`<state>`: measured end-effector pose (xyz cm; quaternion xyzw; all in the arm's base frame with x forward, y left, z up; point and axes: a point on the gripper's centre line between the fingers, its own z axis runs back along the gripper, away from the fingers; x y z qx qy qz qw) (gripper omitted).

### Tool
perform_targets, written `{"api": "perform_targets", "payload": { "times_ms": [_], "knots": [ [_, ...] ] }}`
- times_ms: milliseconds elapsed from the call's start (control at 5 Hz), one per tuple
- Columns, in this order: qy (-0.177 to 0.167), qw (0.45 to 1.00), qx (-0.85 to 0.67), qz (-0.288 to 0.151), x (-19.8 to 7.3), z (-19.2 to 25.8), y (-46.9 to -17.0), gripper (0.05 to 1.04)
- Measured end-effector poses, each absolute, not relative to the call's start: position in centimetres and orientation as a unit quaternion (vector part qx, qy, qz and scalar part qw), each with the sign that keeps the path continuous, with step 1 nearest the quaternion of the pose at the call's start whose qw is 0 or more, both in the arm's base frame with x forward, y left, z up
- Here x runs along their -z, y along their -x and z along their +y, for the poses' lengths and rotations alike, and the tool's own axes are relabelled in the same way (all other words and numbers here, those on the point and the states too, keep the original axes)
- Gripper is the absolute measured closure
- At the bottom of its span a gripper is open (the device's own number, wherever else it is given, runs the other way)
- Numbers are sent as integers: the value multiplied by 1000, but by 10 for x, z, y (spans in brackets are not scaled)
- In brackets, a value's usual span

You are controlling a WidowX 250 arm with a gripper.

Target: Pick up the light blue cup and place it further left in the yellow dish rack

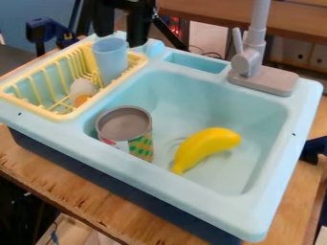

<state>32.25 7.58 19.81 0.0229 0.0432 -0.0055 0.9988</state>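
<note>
Hovering tool beside blue cup

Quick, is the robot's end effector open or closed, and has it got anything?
End effector: right by the cup; it's open; can't tell if it's holding it.

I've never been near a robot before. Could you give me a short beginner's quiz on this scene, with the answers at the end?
1. Multiple choice: which of these is the black gripper nearest to?
A) the grey tap
B) the blue cup
C) the wooden table

2. True or false: the yellow banana lies inside the sink basin.

3. Fill in the missing word: the can stands in the basin, between the banana and the yellow drying ____.

Key: 1. B; 2. True; 3. rack
</note>
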Motion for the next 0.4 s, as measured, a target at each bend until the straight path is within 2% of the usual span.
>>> {"api": "perform_targets", "payload": {
  "times_ms": [400],
  "knots": [
    [-22, 998, 5, 61, -174, 79, -334, 83]
  ]
}}
